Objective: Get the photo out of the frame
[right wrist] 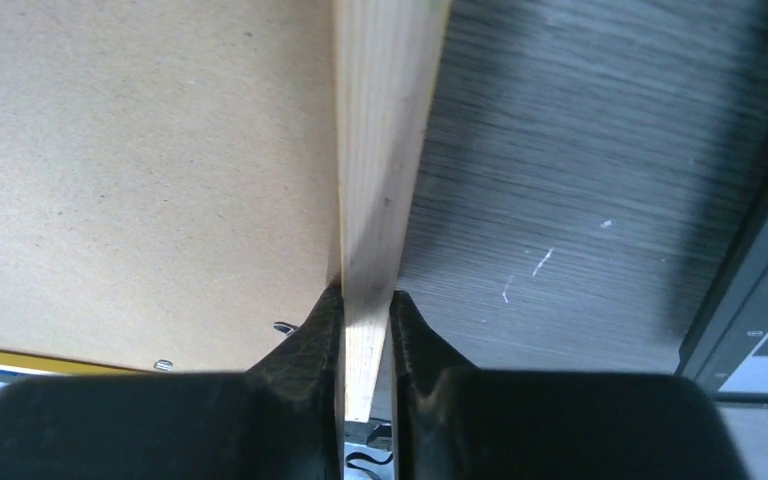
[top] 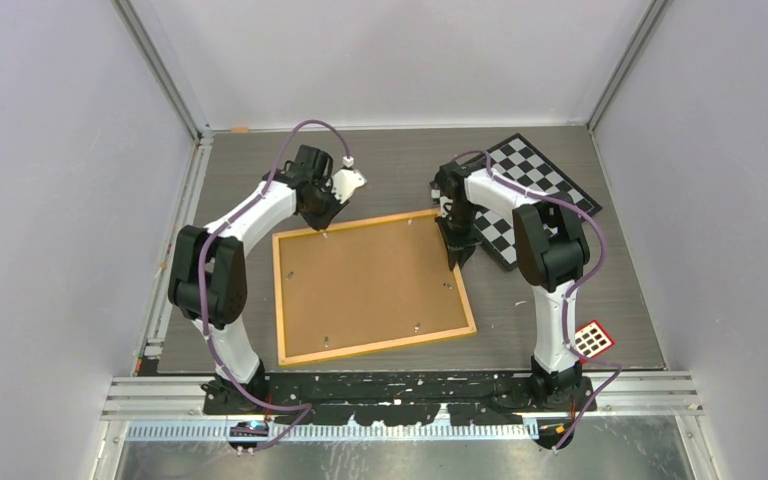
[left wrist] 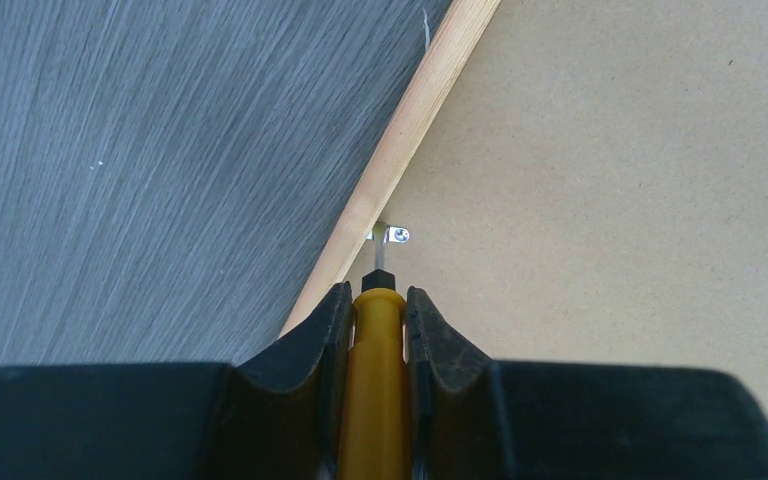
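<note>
One frame [top: 279,300], rectangular with a thin yellow-orange wood border, lies flat and face down mid-table [top: 520,300]. Its matte brown fibre backing board [top: 370,285] faces up. Photo hidden, not visible in any view.

Left gripper [left wrist: 378,295] is clamped on a screwdriver [left wrist: 375,400] with a smooth yellow handle. The thin dark shaft tip sits at a shiny bent metal clip [left wrist: 394,235] beside the frame's far-left rail.

Right gripper [right wrist: 365,295] is pinched narrow on the pale wood right rail, one finger over the board, one over the table.

Table is dark grey with a streaked grain. A black-and-white checkerboard [top: 540,180] lies flat at far right.
</note>
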Controlling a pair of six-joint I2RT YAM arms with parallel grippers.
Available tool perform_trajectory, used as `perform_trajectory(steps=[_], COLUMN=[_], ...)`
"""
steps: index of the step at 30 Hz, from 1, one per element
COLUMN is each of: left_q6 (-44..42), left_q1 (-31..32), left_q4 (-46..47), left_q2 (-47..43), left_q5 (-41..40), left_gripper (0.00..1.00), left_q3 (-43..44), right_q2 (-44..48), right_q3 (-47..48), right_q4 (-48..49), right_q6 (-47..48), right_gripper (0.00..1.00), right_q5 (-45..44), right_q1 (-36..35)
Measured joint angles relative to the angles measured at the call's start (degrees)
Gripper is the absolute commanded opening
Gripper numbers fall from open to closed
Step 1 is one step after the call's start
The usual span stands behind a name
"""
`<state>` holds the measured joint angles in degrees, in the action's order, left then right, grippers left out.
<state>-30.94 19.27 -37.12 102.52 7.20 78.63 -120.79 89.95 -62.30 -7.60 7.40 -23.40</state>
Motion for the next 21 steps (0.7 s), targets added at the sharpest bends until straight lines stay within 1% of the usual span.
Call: perform_trajectory(steps=[1, 2, 14, 21], left_q6=[-0.2, -0.6, -3.9, -3.8], left_q1=[0.1, 0.2, 0.2, 0.2], left_q4=[0.0, -0.1, -2.2, -2.6], left_q2=[0.0, 0.0, -1.2, -1.7], left_q5=[-0.2, -0.4, -3.5, -3.6], left_gripper=[0.0, 0.0, 0.0, 0.0], left_q3=[0.0, 0.0, -1.3, -1.9], right_q2=[0.0, 0.0, -0.1, -0.3], right_q3=[0.1, 0.1, 0.4, 0.6], right_q4=[-0.1, -0.2, -0.6, -0.8], right_q6=[-0.1, -0.2, -0.3, -0.4], right_gripper=[0.03, 0.01, 0.01, 0.01], right_q5=[-0.3, -0.5, -0.9, -0.8], right_q1=[0.0, 0.0, -0.1, -0.1])
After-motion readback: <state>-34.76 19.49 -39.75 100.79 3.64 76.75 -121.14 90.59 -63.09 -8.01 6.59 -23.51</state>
